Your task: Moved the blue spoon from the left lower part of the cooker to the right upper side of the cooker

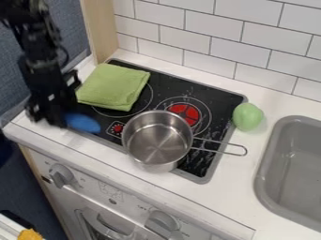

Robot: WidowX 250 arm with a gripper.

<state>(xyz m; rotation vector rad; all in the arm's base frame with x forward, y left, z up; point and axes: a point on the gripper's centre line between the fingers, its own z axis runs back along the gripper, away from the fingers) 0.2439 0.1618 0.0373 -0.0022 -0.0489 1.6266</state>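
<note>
Blue spoon [83, 123], at left lower edge of cooker [218, 101], against black gripper [55, 119]; jaw state cannot be told.
Handling advice: confirm a firm hold, lift straight up, carry high over green cloth [113, 87] and steel pot [158, 143], lower gently at right upper side, short of green egg-shaped object [248, 116].

Folded green cloth [113, 86] near upright metal pot [152, 158], handle pointing right; green oval object [248, 116] between pot and grey sink [265, 180].
</note>
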